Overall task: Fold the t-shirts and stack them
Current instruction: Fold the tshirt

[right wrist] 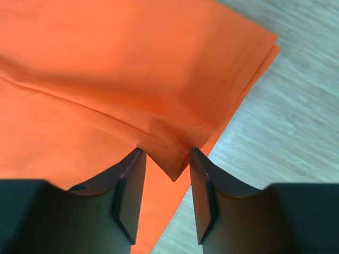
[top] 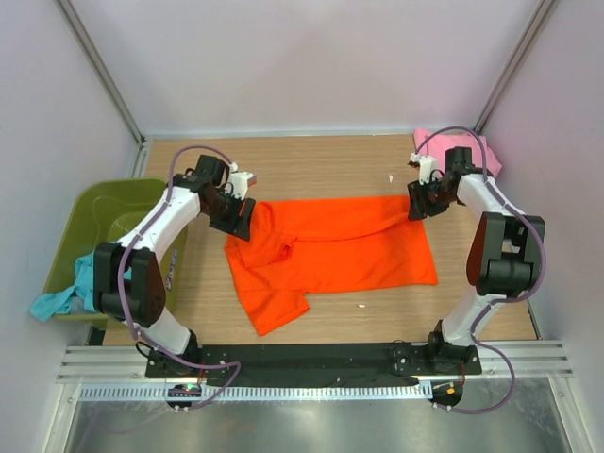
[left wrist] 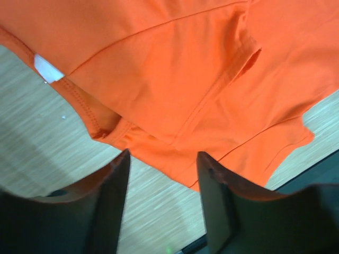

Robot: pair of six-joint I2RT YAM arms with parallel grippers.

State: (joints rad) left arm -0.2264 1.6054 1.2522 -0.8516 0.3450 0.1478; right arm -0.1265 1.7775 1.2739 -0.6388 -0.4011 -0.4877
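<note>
The bright orange t-shirt (top: 330,250) lies spread on the wooden table with its top edge folded over. My left gripper (top: 236,219) is at the shirt's left collar end. In the left wrist view it (left wrist: 163,159) is open over bare wood, and the orange edge (left wrist: 159,143) lies just past its fingertips. My right gripper (top: 422,203) is at the shirt's upper right corner. In the right wrist view it (right wrist: 165,153) is open, and a folded orange corner (right wrist: 172,164) pokes between the jaws, unclamped. The pale pink t-shirt (top: 472,151) lies at the back right. The teal t-shirt (top: 58,300) hangs over the tub's edge.
An olive-green plastic tub (top: 94,212) stands at the table's left edge. A white neck label (left wrist: 47,69) shows on the orange shirt. Bare wood (top: 321,165) lies behind the shirt. Pale walls enclose the back and sides. A metal rail (top: 311,363) runs along the front.
</note>
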